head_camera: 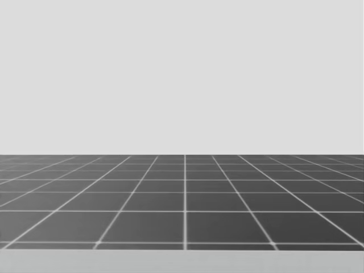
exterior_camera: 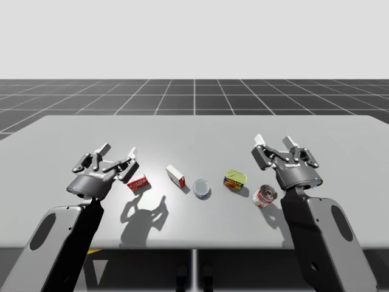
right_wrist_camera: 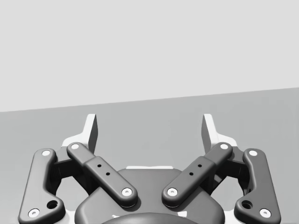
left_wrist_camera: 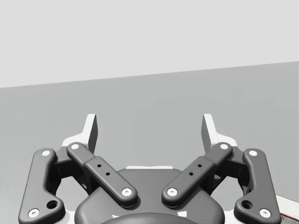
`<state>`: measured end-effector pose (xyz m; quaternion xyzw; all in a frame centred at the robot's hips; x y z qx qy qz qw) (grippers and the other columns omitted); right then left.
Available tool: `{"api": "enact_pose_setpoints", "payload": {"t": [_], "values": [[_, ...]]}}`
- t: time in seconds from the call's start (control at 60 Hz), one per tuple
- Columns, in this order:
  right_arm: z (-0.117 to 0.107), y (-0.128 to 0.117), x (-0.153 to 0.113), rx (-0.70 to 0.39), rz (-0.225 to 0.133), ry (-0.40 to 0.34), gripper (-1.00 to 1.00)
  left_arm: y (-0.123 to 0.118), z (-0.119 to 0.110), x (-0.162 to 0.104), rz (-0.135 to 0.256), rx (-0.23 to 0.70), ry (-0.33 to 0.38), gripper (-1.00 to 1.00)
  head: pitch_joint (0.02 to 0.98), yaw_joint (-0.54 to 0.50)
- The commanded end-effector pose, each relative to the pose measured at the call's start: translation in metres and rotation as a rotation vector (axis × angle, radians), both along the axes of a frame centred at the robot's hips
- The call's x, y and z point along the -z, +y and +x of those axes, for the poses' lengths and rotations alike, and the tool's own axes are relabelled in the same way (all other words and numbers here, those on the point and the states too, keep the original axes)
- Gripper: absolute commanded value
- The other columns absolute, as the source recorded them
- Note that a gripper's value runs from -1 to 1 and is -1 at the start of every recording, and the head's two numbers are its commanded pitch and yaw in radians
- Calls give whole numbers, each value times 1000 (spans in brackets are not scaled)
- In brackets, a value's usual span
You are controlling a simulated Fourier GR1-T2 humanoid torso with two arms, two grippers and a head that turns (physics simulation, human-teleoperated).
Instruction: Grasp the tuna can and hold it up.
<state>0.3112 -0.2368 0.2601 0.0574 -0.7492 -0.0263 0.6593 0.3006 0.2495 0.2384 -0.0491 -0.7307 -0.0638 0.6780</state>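
Observation:
The tuna can point(exterior_camera: 202, 188), short and round with a blue side and a silver lid, stands near the middle of the grey table point(exterior_camera: 194, 131). My left gripper point(exterior_camera: 118, 150) hovers open well to the can's left, above the table. My right gripper point(exterior_camera: 275, 141) hovers open to the can's right and a little farther back. In the left wrist view my left gripper point(left_wrist_camera: 149, 130) has its fingers spread with bare table between them. The right wrist view shows my right gripper point(right_wrist_camera: 149, 130) the same way, holding nothing.
A red box point(exterior_camera: 138, 182) lies just right of my left gripper, its corner point(left_wrist_camera: 288, 205) beside that gripper. A white and red box point(exterior_camera: 175, 176) lies left of the tuna can. A yellow-green can point(exterior_camera: 235, 179) and a red can stand near my right arm.

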Motion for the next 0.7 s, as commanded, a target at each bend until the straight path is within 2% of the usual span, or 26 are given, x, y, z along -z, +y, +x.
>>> {"api": "enact_pose_setpoints", "payload": {"t": [0.017, 0.1, 0.2, 0.7], "values": [[-1, 2, 1, 32, -9, -1, -1000, 1, 1, 0, 3, 0, -2, -1000, 79, 13], [1, 2, 2, 18, -9, -1, -1000, 1, 1, 0, 4, 0, -2, -1000, 91, 13], [2, -1, 1, 1, 16, 17, -1000, 1, 1, 1, 4, 0, -1, -1000, 138, 17], [4, -2, 1, 17, 0, 23, -1000, 3, 3, 1, 20, -2, 3, -1000, 609, -2]]}}
